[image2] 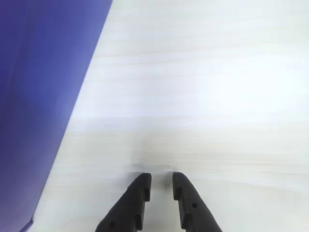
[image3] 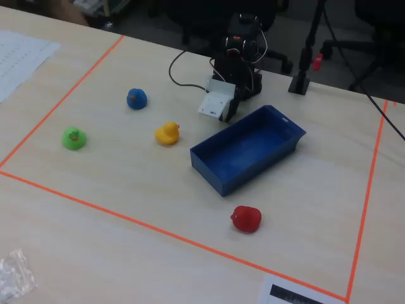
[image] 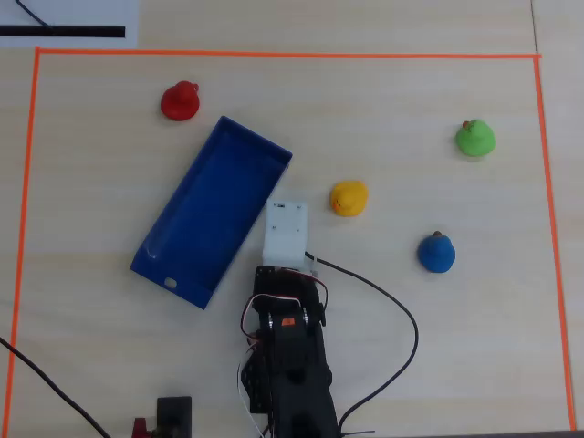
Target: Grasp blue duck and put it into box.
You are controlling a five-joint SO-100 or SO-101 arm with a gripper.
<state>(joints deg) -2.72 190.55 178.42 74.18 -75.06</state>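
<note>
In the overhead view the blue duck [image: 436,253] sits at about three o'clock from the nearly closed, empty gripper [image2: 161,181], well apart, past the yellow duck [image: 349,198].

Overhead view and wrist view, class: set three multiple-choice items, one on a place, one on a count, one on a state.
1. Which of these ducks lies nearest the box in the overhead view?
A. yellow duck
B. green duck
C. blue duck

2. How many ducks are on the table?
A. two
B. four
C. six

3. The tool in the wrist view is:
A. holding a duck
B. inside the box
C. empty, nearly shut

Answers: 1 A, it sits just right of the box. 2 B, with the red duck. 3 C, only bare table shows between its tips.
</note>
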